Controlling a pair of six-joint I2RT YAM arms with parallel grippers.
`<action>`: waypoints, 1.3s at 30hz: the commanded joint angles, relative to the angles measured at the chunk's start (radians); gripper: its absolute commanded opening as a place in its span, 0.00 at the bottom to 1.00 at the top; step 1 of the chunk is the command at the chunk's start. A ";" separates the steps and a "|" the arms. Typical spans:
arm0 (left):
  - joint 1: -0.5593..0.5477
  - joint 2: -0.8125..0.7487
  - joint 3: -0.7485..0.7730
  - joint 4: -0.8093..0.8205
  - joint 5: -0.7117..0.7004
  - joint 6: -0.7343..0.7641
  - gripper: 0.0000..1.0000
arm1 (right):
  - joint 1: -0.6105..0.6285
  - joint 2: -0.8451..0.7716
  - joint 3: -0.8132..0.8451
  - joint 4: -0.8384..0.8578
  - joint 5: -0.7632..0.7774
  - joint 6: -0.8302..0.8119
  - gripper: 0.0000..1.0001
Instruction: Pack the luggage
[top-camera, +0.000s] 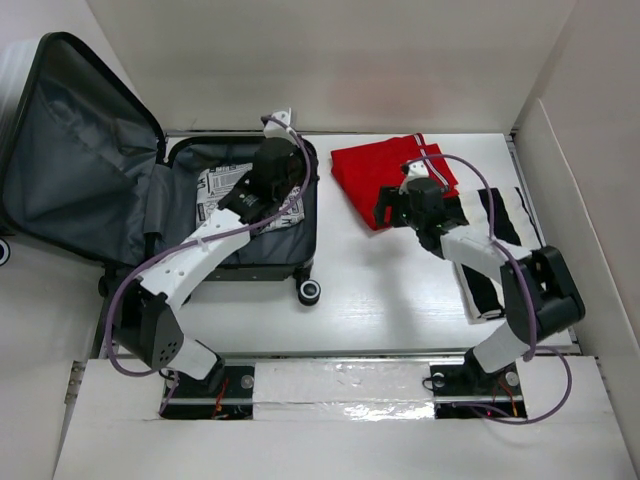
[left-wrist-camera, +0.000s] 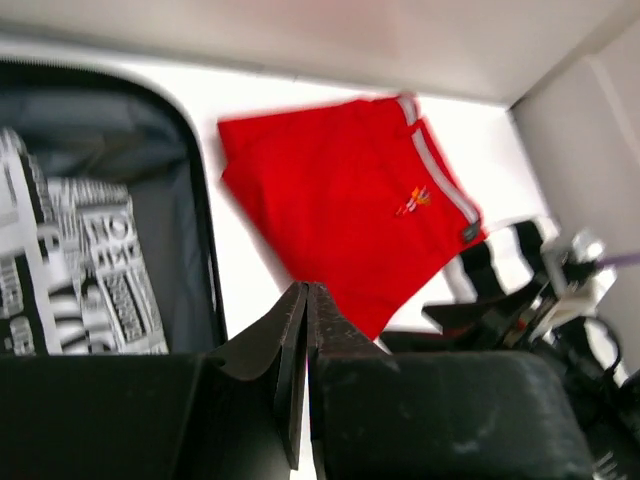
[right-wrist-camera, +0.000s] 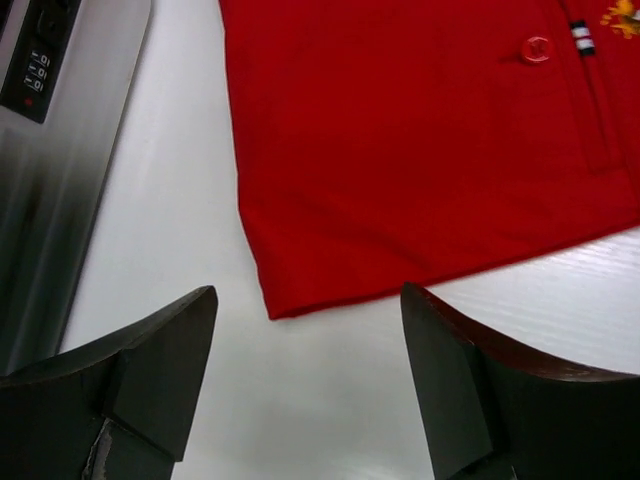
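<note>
The luggage (top-camera: 180, 215) lies open at the left, its grey-lined lid (top-camera: 80, 150) propped up. A black-and-white printed garment (top-camera: 225, 190) lies in its base. My left gripper (left-wrist-camera: 306, 288) hovers over the case's right side (top-camera: 290, 170), shut with nothing between its fingers. A folded red shirt (top-camera: 385, 170) lies on the table right of the case. My right gripper (right-wrist-camera: 310, 300) is open just above the table at the shirt's near-left corner (top-camera: 390, 210), not touching it. The case's shell with its combination lock (right-wrist-camera: 40, 60) shows at the left of the right wrist view.
A black-and-white striped garment (top-camera: 500, 235) lies at the right under the right arm. A case wheel (top-camera: 310, 292) juts toward the near side. White walls (top-camera: 560, 150) close in the table at the back and right.
</note>
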 joint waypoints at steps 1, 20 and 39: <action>-0.059 0.007 -0.075 0.071 -0.032 -0.077 0.00 | 0.018 0.075 0.099 0.007 0.079 -0.007 0.80; -0.092 0.649 0.385 -0.064 -0.022 -0.458 0.81 | -0.164 -0.489 -0.139 -0.086 0.084 0.080 0.85; -0.052 0.961 0.629 -0.234 -0.096 -0.649 0.82 | -0.186 -0.734 -0.139 -0.192 -0.197 0.002 0.92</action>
